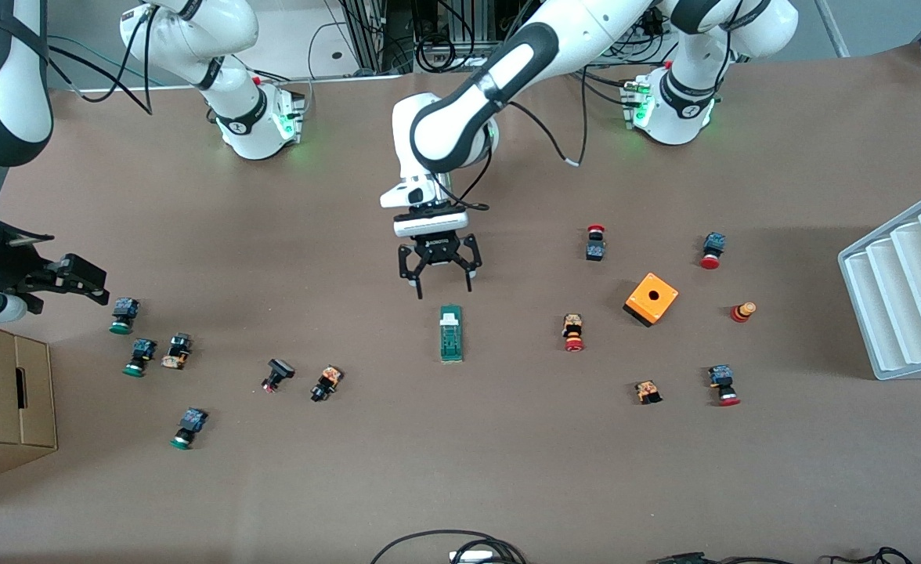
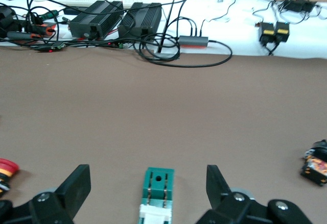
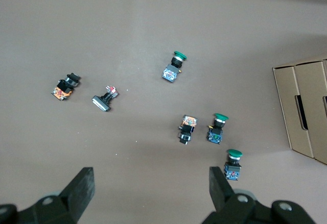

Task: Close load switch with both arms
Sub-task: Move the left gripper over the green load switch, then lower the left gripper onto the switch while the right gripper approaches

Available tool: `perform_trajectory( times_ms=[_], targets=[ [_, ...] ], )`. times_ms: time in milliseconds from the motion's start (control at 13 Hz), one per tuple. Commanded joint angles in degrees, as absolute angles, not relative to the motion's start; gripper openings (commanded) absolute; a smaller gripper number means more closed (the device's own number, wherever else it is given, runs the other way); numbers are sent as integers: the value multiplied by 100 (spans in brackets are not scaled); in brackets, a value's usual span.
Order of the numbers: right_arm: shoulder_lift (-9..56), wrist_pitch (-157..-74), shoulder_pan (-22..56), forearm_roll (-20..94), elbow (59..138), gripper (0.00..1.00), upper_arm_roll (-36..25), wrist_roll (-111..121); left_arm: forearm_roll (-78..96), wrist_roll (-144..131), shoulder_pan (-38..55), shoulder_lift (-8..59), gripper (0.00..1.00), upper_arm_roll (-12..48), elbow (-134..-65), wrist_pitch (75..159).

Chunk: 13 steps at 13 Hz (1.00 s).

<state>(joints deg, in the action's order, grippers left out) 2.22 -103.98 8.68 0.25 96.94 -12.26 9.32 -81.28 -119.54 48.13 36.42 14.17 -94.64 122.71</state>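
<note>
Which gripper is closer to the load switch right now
Left. The left gripper hangs open high above the load switch's white-tab end. The right gripper is open over the right arm's end of the table, above the green-capped buttons.

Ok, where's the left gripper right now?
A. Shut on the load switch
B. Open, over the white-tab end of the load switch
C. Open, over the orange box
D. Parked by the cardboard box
B: the left gripper hangs open high above the load switch, with its fingers spread to either side of the switch in the left wrist view and not touching it.
</note>
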Motion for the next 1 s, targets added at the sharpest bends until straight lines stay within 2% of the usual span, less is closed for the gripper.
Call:
perform_trajectory(
  times_ms=[0, 154, 385, 692, 923],
  targets=[
    [255, -10450, 905, -62, 9606, 100, -1222, 888, -8551, -12505, 4834, 3805, 100, 1415, -9396, 12243],
    [255, -10398, 871, -62, 9606, 100, -1230, 879, -8822, -12935, 4834, 3989, 100, 1467, -9413, 12208],
    [255, -10380, 852, -62, 9606, 100, -1257, 888, -9569, -13446, 4834, 4411, 100, 1634, -9387, 11734],
    [430, -10380, 914, 0, 9633, 100, -1204, 922, -9755, -13711, 4851, 4780, 100, 1810, -9361, 11331],
    [649, -10397, 1037, 779, 9580, 100, -1204, 844, -10352, -14377, 5036, 5219, 100, 1854, -9211, 11119]
  ],
)
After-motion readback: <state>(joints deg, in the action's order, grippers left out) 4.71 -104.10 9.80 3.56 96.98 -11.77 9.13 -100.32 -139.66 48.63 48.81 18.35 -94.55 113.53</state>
